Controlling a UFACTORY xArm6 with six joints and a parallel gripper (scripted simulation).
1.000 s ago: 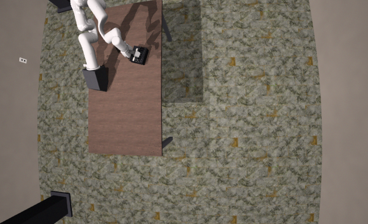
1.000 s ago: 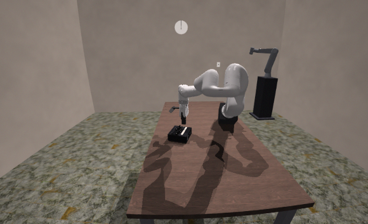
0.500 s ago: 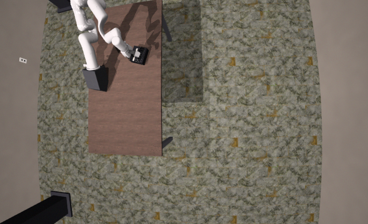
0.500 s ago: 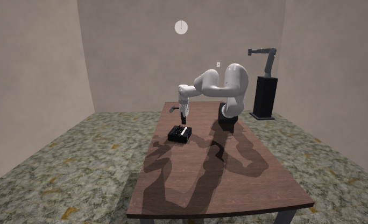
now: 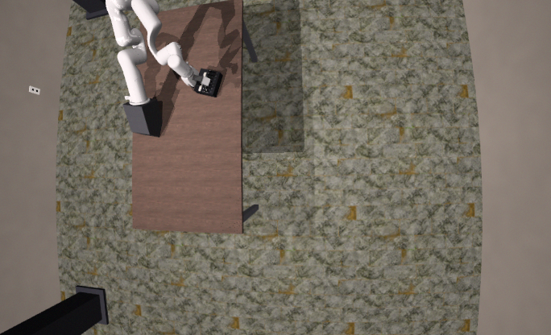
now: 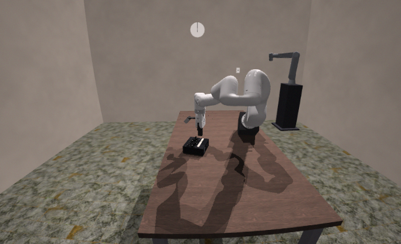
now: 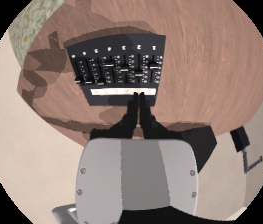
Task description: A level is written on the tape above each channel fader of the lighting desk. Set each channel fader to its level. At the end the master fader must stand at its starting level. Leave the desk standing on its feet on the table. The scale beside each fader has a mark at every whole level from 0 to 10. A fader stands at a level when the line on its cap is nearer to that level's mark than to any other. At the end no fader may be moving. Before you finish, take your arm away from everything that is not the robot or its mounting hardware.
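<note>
Black two-fingered gripper (image 6: 199,132) (image 7: 138,99) closed on nothing above the black box-shaped lighting desk (image 5: 213,89) (image 6: 193,150) (image 7: 116,45)

In the wrist view the narrow fingertips meet, or nearly so, over the long white tape strip (image 6: 200,142) (image 7: 107,92); the desk's body spreads from nine to one o'clock of them, its black sliding fader caps (image 7: 124,68) between ten and one o'clock; whether the tips touch the tape I cannot tell

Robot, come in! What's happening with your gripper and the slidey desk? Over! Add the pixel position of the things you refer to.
Gripper (image 5: 197,78) (image 6: 199,135) (image 7: 138,99) shut, empty. Lighting desk (image 5: 214,92) (image 6: 193,150) (image 7: 117,46) on table (image 5: 186,179) (image 6: 226,206) (image 7: 202,60), beneath fingertips. No obstruction seen.
</note>
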